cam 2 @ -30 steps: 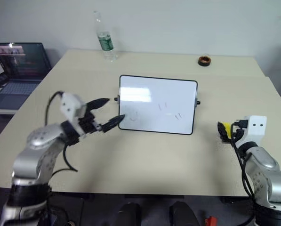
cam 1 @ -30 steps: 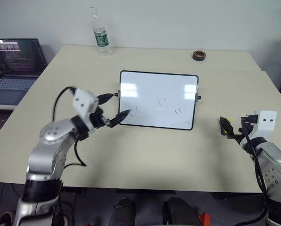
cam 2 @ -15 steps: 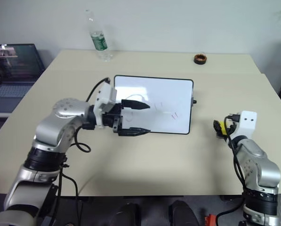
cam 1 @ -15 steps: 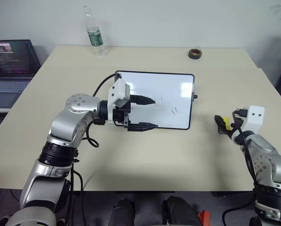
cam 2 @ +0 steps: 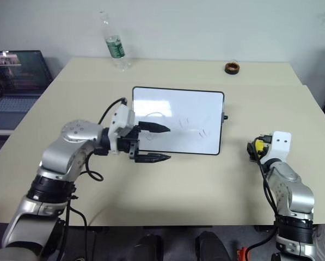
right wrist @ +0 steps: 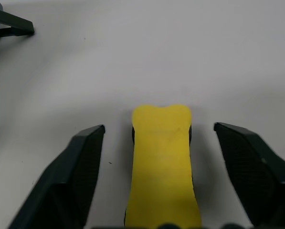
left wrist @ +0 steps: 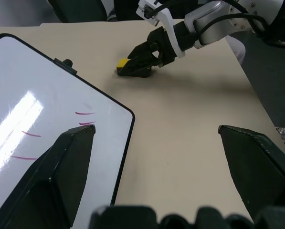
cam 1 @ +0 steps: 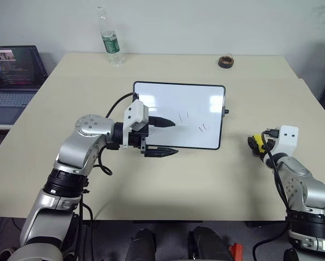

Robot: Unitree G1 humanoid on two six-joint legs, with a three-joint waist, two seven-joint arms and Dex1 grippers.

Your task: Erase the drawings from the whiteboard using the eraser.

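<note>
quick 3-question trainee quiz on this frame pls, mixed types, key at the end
1. True or false: the eraser lies on the table between the fingers of the right gripper, which are not closed on it.
2. Which does one finger of the left gripper hang over? A) the whiteboard B) the laptop C) the bottle
3. Fill in: the small brown ring sits near the table's ____ edge, beyond the whiteboard.

Key: 1 true; 2 A; 3 far
</note>
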